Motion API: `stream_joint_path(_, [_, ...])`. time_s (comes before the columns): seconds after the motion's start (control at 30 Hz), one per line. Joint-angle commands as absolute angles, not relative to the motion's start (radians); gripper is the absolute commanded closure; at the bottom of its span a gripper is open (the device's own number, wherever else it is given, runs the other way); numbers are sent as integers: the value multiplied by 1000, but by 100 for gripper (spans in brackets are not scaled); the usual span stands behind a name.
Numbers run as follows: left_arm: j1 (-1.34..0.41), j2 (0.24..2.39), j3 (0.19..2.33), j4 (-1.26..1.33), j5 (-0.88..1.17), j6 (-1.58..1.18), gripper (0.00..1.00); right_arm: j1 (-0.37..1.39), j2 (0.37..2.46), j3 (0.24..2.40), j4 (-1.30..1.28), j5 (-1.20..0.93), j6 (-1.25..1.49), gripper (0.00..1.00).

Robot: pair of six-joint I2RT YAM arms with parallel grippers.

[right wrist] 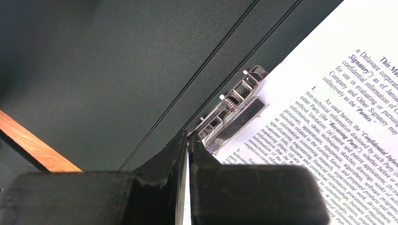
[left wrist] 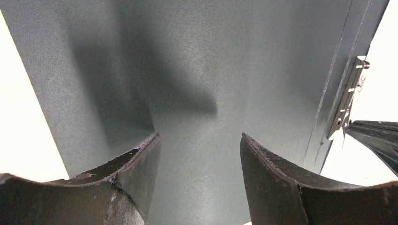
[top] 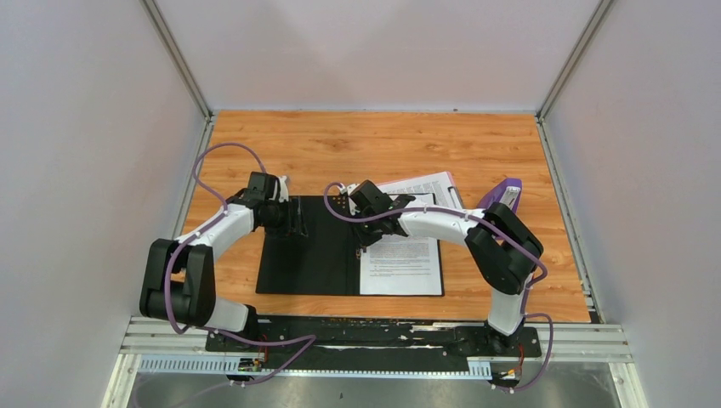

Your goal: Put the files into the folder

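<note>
Top view. You see the folder (top: 310,263) lying open and flat on the table (top: 383,140), black inside up. Its long side runs left to right and its spine runs from near to far, about midway between the two arms.

The right half holds one printed sheet (top: 400,268). The sheet's long axis runs parallel to the spine and its lines of text run across. The left half shows only black board. More far sheets (top: 421,184) lie at the folder's far right corner, turned slightly askew and jutting past its far edge. The right arm crosses over them, so you cannot tell how far they reach into the folder.

Your left gripper (top: 295,219) sits over the far part of the left half. Your right gripper (top: 366,242) points down at the spine. A purple object (top: 506,197) stands on the table to the right of the folder, near the right arm's elbow and apart from the papers.

Left wrist view. The left gripper (left wrist: 199,136) is spread wide over the bare black board (left wrist: 211,61), with nothing between the fingers. A metal clip (left wrist: 347,101) shows at the right.

Right wrist view. The right gripper (right wrist: 187,140) is closed, finger against finger, with its tips just beside the near end of the clip (right wrist: 232,105). The sheet (right wrist: 328,117) meets that clip along its edge.
</note>
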State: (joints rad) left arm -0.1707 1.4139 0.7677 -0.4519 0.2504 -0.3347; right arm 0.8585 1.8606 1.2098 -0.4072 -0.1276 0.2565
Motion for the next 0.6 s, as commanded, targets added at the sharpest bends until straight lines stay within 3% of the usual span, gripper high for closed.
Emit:
stream_joint_path(0.0, [-175, 1433, 787, -440, 206, -343, 30, 857, 1928, 1117, -510, 41, 198, 97])
stream_joint_path(0.3, [-199, 1425, 794, -325, 342, -429, 32, 856, 1904, 1138, -497, -20, 197, 95])
stream_joint_path(0.57, [-259, 1517, 848, -323, 303, -448, 31, 856, 1888, 1202, -549, -58, 202, 92])
